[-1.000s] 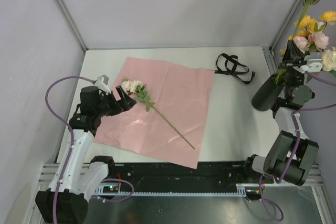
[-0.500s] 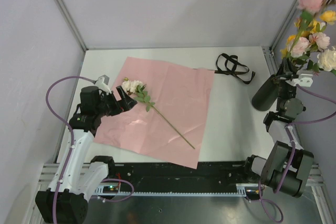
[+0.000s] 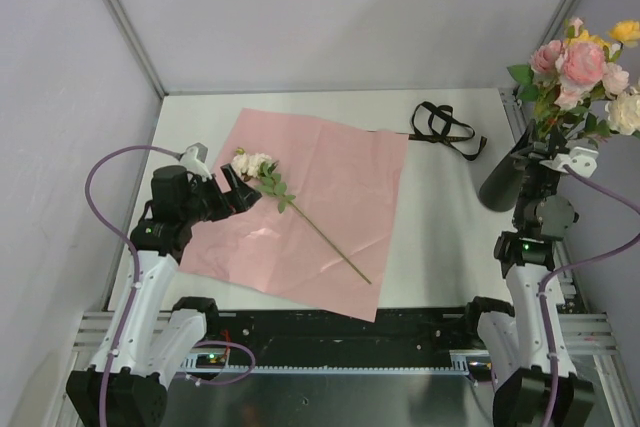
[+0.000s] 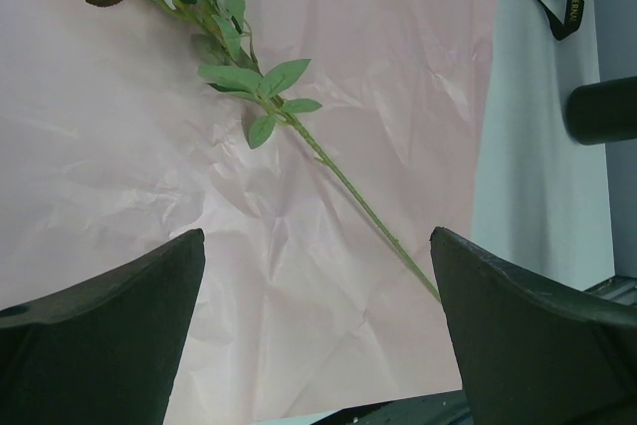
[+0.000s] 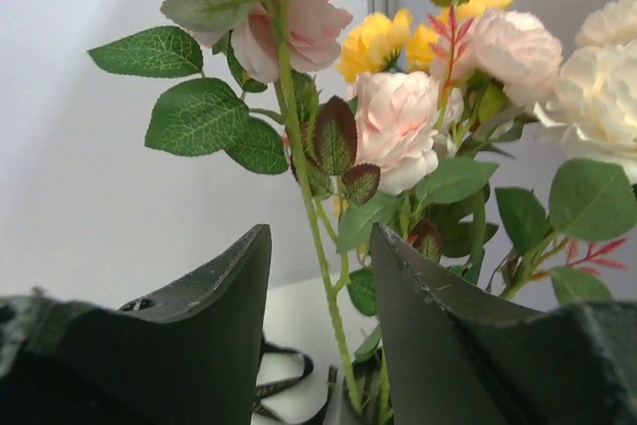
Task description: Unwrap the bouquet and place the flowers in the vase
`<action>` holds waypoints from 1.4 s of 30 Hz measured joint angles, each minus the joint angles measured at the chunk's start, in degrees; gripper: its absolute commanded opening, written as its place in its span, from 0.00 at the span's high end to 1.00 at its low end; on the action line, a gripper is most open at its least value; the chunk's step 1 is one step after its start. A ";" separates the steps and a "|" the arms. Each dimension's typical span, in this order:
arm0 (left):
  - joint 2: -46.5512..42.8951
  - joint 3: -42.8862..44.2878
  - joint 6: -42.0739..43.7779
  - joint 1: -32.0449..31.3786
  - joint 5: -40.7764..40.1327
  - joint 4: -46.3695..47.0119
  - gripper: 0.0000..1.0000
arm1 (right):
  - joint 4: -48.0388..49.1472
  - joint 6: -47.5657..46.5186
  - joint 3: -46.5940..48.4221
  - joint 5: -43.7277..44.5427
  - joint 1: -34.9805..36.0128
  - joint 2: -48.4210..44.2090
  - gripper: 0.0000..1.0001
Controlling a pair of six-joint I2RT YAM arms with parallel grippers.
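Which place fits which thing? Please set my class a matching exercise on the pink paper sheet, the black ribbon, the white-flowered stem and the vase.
Things:
1. pink paper sheet
2. black ribbon
3. white-flowered stem
4. vase

Places:
a. lies slanted on top of the sheet
b. spread flat in the middle of the scene
c. at the far right, dark, below a bunch of blooms
d. lies loose just beyond the sheet's far right corner

Pairs: 1-b, 2-d, 3-a, 4-c

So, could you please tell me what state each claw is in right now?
Left claw: open, holding nothing.
Right claw: open, with a flower stem in the gap, not clamped.
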 measured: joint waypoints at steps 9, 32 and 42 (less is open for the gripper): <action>-0.57 0.00 -0.02 -0.24 -0.11 0.00 0.00 | -34.97 13.81 11.67 6.49 5.64 -8.37 0.51; -5.95 0.04 0.00 -0.04 -12.90 -2.21 0.00 | -54.55 26.05 22.91 14.21 58.34 23.21 0.46; -8.41 0.61 0.00 0.04 -17.29 -3.39 0.00 | -55.76 22.91 41.68 -1.40 60.33 48.87 0.46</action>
